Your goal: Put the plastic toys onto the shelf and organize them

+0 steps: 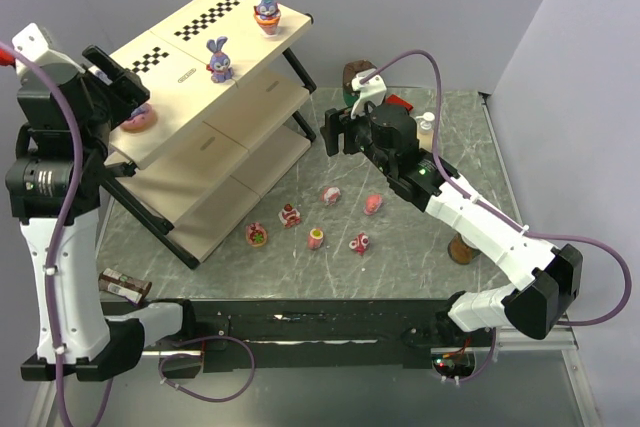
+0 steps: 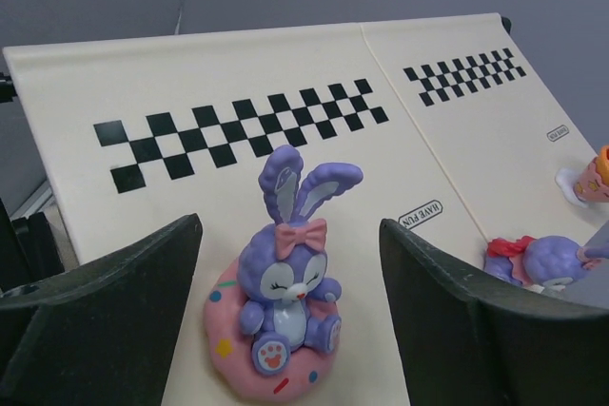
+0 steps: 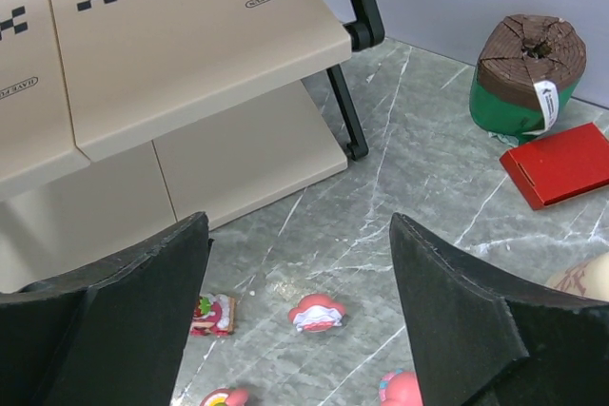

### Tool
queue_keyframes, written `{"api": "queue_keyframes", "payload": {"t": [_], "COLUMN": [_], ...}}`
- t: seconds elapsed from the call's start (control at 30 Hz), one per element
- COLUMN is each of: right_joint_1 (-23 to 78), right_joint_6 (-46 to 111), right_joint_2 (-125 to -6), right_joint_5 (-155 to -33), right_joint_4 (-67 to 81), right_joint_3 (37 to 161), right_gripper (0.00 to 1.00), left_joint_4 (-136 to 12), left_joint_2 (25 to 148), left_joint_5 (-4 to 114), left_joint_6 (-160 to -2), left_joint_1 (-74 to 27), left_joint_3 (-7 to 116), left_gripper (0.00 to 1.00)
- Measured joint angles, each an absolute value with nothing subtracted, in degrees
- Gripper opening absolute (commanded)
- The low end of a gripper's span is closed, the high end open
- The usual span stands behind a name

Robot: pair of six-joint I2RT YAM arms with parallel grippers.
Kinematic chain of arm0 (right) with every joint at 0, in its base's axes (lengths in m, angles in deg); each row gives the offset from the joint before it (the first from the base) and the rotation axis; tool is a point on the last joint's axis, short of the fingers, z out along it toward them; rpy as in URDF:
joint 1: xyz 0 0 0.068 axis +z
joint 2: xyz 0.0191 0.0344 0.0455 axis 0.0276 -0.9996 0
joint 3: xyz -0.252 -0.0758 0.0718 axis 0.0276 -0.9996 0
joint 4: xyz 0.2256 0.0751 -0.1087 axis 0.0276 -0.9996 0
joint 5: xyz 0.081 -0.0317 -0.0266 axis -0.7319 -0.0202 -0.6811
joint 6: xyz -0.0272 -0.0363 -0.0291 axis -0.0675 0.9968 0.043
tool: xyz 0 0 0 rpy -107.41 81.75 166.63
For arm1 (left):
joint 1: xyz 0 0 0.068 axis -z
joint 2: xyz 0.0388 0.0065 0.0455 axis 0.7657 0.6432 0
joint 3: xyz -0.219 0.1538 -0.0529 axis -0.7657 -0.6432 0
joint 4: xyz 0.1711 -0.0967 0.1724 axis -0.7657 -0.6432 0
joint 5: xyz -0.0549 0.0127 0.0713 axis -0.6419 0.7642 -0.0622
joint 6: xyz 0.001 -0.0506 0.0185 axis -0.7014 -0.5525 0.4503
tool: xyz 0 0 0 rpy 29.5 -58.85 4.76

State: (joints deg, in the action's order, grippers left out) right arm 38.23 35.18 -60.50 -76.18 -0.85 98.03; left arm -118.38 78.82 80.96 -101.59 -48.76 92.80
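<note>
Bunny on the board, folks: the doughnut bunny (image 2: 282, 316), purple with a pink bow and a pink ring base, sits upright at the near left end of the top board of the shelf (image 1: 175, 97). It is right between the fingers of the left claw (image 2: 290, 230). Those fingers stand wide, with a clear gap either side of the toy, so nothing is gripped. Further along the same board, just past the first checkered strip, a second bunny (image 1: 219, 59) stands upright. A third bunny (image 1: 266, 9) stands at the far end in an orange-pink cup, beside the other checkered strip. That makes three on the top tier, spaced well apart in a loose row. Over to the other arm: the right claw (image 3: 298, 225) hangs above the desk (image 1: 420, 267) near the right-hand foot of the shelf. Its fingers are spread wide with nothing between them. Below it six loose toys lie scattered on the marbled desk in front of the shelf. There is a pink piece (image 1: 329, 193), a red-pink piece (image 1: 373, 204), a cake slice (image 1: 290, 215), a green-and-red piece (image 1: 257, 235), a pink cup piece (image 1: 316, 238) and another pink piece (image 1: 360, 243). At the back of the desk a green can with a brown top (image 3: 521, 73) stands just beside a flat red box (image 3: 561, 164). A cream bottle (image 1: 426, 127) stands near the right arm.
</note>
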Motion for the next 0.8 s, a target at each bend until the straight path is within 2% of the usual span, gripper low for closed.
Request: {"api": "queue_keyframes", "payload": {"t": [0.37,0.5,0.6,0.8], "right_joint_1": [37.73,37.58,37.47,37.47], "right_joint_6": [35.33,35.11,34.50,33.16], "right_joint_2": [-60.39,-60.39,-60.39,-60.39], "right_joint_5": [-76.29,-77.38,-79.35,-82.65], "right_joint_4": [-0.92,-0.94,-1.55,-5.20], "right_joint_3": [98.03,98.03,98.03,97.99], "right_gripper": [0.97,0.98,0.98,0.97], "left_joint_4": [-118.03,-114.92,-110.62,-99.89], "left_joint_2": [72.59,68.64,64.59,61.93], "left_joint_5": [81.27,79.70,73.99,52.05], "left_joint_6": [-99.76,-97.88,-95.58,-92.85], "left_joint_1": [-48.76,-48.76,-48.76,-48.76], "left_joint_3": [95.05,92.76,88.76,83.88], "left_gripper": [0.93,0.98,0.98,0.96]}}
